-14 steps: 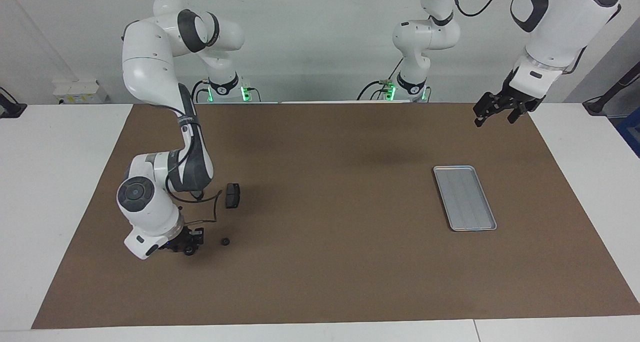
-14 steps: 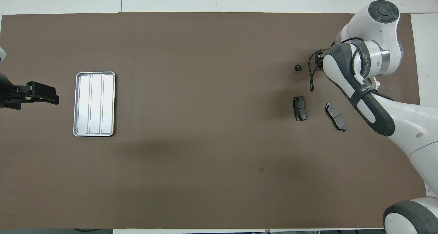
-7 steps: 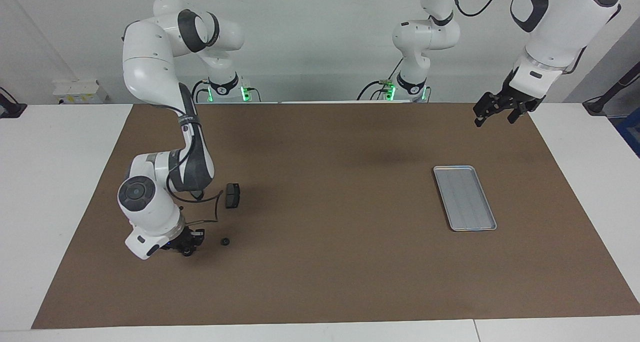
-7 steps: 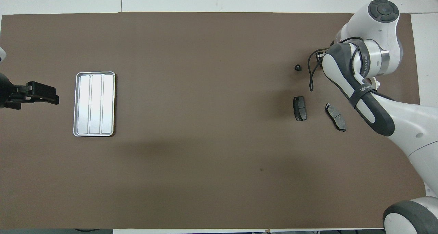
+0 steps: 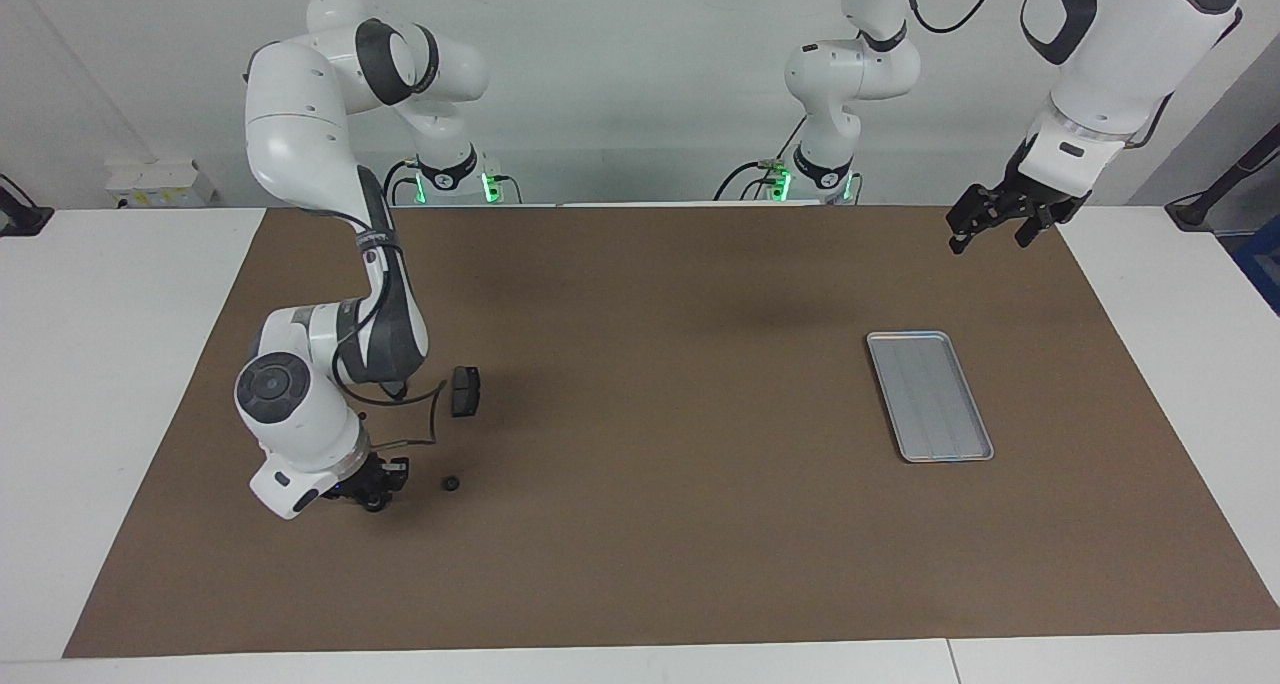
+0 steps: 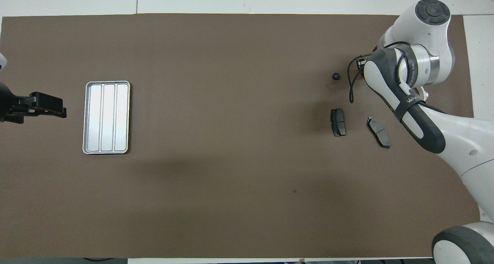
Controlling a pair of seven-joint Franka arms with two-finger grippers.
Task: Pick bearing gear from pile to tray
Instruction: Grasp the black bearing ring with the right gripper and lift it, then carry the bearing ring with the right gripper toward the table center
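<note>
Brown mat on white surface: right end effector (image 5: 375, 496) down low, clenched on small black round bearing gear (image 5: 378, 502), prob. light, rigid, slippery, grip across rim; left end effector (image 5: 995, 226) released, waiting.

A brown mat (image 5: 640, 544) covers most of the white tabletop (image 5: 100, 384) and lies beneath both the right end effector (image 5: 378, 497) and the left end effector (image 5: 988, 238). Well apart from the right end effector, at the right arm's end of the tabletop and against the wall (image 5: 620, 74), sits a small white box (image 5: 160, 182). A dark stand (image 5: 1215, 196) leans near the left end effector, off the mat's corner.
</note>
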